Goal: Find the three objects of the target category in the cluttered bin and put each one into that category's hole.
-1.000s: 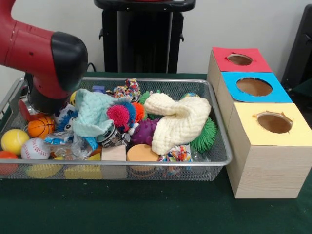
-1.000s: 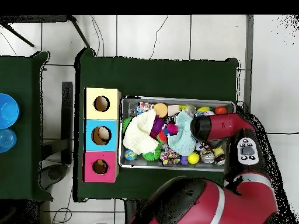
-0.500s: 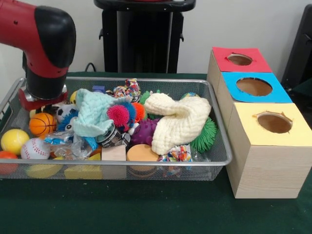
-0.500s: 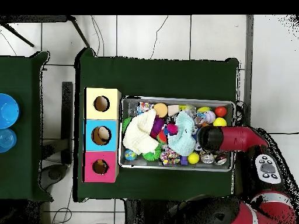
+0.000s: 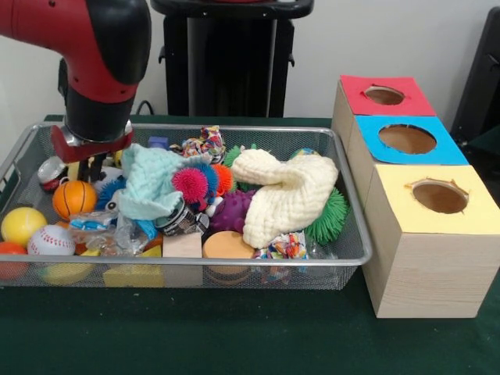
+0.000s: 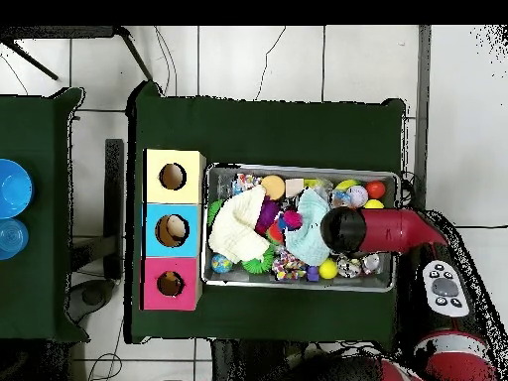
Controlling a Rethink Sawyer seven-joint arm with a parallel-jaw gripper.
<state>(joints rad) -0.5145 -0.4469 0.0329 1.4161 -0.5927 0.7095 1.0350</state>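
- The table (image 5: 234, 344) is covered by a dark green cloth; in the overhead view it stands on a floor of pale tiles (image 6: 258, 60) with dark seams.
- From the front, a plain pale wall (image 5: 406, 39) runs behind the table, with a black stand (image 5: 226, 62) against it at 12 o'clock.
- A wire mesh bin (image 5: 344, 195) sits on the cloth, crowded with toys and cloths.
- Just beside the bin at its 3 o'clock in the front view stands a row of wooden boxes, each with a round hole on top: a red-topped box (image 5: 384, 95) farthest, a blue-topped box (image 5: 408, 139) in the middle and a yellow-topped box (image 5: 440, 197) nearest.
- The red and black arm (image 5: 101, 70) comes down over the bin's 9 o'clock end; the gripper (image 5: 92, 166) hangs among the toys there, and I cannot tell whether it is open or closed.
- Near the gripper lie an orange basketball (image 5: 73, 198), a baseball (image 5: 51, 240) and a yellow ball (image 5: 23, 226), all at the bin's 9 o'clock side in the front view.
- A mint cloth (image 5: 152, 183) lies just right of the gripper; a cream cloth (image 5: 285, 195) is draped toward the bin's 3 o'clock end over a green spiky ball (image 5: 332, 215).
- In the overhead view a second green table (image 6: 40, 213) stands well apart at 9 o'clock, carrying blue bowls (image 6: 12, 189).
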